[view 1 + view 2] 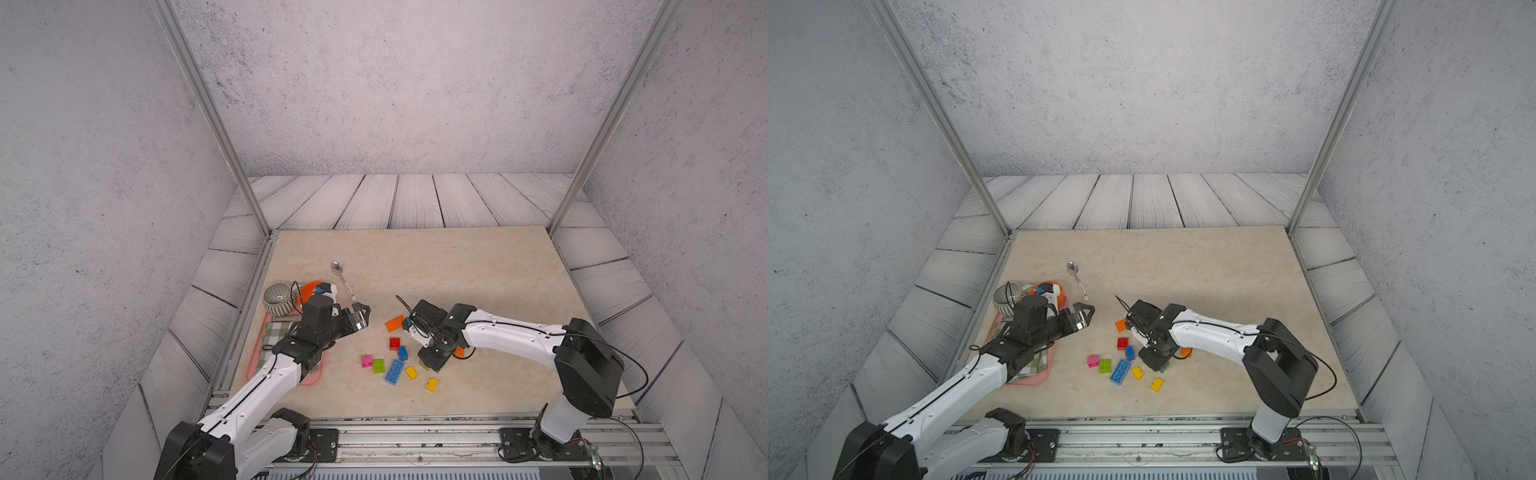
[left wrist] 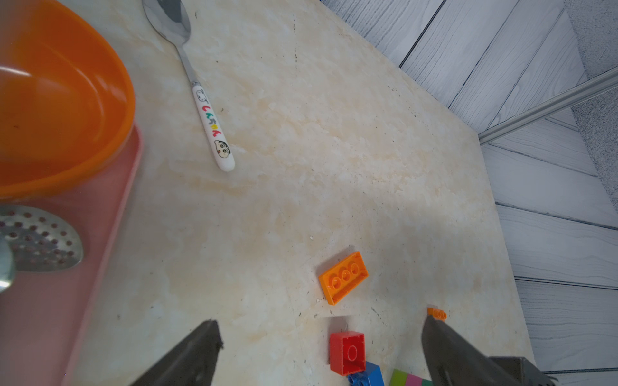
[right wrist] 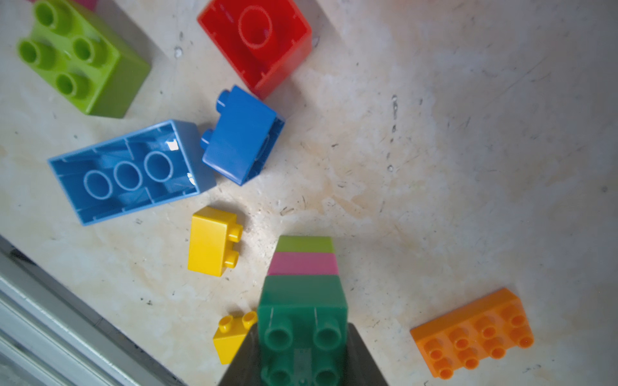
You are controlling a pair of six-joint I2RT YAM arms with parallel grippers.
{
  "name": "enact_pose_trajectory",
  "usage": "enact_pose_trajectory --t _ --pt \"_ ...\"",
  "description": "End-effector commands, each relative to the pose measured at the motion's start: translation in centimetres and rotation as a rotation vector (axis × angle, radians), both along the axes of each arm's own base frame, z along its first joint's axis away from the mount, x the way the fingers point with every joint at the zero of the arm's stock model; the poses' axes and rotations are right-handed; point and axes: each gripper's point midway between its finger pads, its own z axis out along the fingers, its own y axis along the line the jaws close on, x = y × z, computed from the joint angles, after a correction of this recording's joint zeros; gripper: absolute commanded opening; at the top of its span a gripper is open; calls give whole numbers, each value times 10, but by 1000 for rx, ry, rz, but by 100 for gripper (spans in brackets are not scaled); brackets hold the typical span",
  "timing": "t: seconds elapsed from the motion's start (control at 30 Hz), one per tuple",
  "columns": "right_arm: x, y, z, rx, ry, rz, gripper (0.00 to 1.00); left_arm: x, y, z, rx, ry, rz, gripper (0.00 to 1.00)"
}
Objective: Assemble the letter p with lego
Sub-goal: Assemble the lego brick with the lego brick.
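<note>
Fingers (image 3: pixel 363 359), right gripper (image 3: pixel 302 337): pinching dark green brick (image 3: pixel 301 300), top of lego stack, over pink brick (image 3: pixel 303 264) and lime base brick (image 3: pixel 306 244). Stack upright among loose bricks, between yellow brick (image 3: pixel 210 240) and orange long brick (image 3: pixel 473 334); base contact with tabletop (image 3: pixel 434 133) unclear. Grip high on stack, about to let go of P stem. Left gripper (image 1: pixel 362 319): fingers spread, empty, hovering near spoon (image 1: pixel 343 278), clear of work

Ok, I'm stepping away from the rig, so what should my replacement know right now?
Left gripper: open, empty, above the marble-look table.
Right gripper: shut on a green-pink-lime plastic brick column.
Loose nearby: upturned long orange brick, studs-up long orange brick, red square brick, small blue brick, long blue brick, two yellow bricks, lime square brick, pink square brick.
Done: three-brick stem.
Left: the rest of the P, loop included.
</note>
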Motion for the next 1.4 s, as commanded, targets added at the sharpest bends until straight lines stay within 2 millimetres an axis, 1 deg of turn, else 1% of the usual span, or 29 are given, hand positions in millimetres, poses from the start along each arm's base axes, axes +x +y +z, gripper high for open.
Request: enact_pose_trajectory --t 0.0,0.13,0.23,0.33,0.47,0.53,0.57,0.6,0.7,0.8,1.03,1.2,1.3,1.37 --pt "-20 -30 -32 -160 85 2 0 1 4 -2 18 -10 3 98" --pt "-22 -35 -41 -196 104 8 0 1 4 -3 19 -8 2 98" --pt "-22 -37 -42 -222 111 11 0 1 4 -3 19 -6 3 98" --pt "-19 -35 -37 -225 108 16 0 1 4 -4 20 -6 4 98" --pt "-13 -30 -24 -214 82 18 1 1 4 -4 21 -6 3 98" --pt "-11 -29 -20 -213 76 22 7 2 4 -4 21 -7 3 98" --pt "-9 -28 -17 -212 71 21 12 1 4 -4 22 -5 3 98" --pt "-8 -27 -15 -212 66 23 19 2 4 -4 22 -5 2 98" --pt "-5 -25 -11 -210 58 27 33 2 4 -4 23 -2 4 98" --pt "-3 -22 -9 -203 53 28 38 2 4 -4 25 -2 4 98" --pt "-3 -18 -7 -189 52 30 44 1 3 -4 23 -1 2 98" --pt "-1 -16 -6 -178 49 27 46 1 4 -4 23 -3 3 98" --pt "0 -13 -1 -162 40 24 50 1 4 -5 26 1 4 98" --pt "0 -9 3 -137 35 20 54 0 5 -5 35 4 3 98"
